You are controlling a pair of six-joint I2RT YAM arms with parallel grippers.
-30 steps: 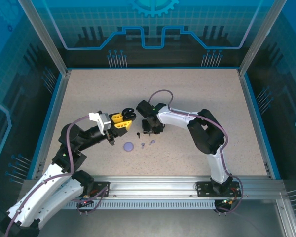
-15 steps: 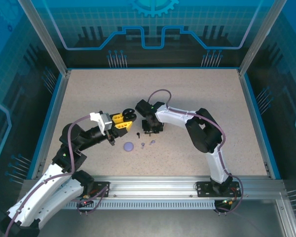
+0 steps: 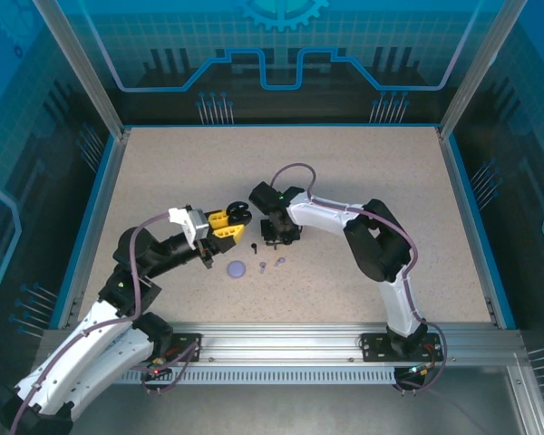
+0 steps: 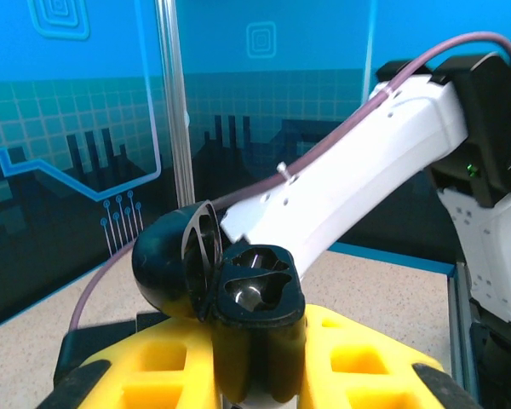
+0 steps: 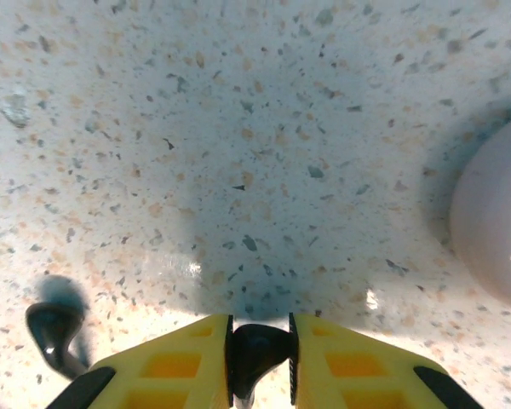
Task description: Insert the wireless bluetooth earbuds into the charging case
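My left gripper is shut on the open black charging case, held off the table with its lid swung to the left and both sockets empty. In the top view the charging case sits at the tip of the left gripper. My right gripper points straight down at the table and is shut on a black earbud. A second black earbud lies on the table to its left. From above, the right gripper stands just right of the case.
A lavender round case lies shut on the speckled table, with two lavender earbuds just right of it. The loose black earbud lies between the grippers. Another round case bulges in at the right of the right wrist view.
My right gripper's fingers have come together on the black earbud. The left arm has edged slightly down with the open case.
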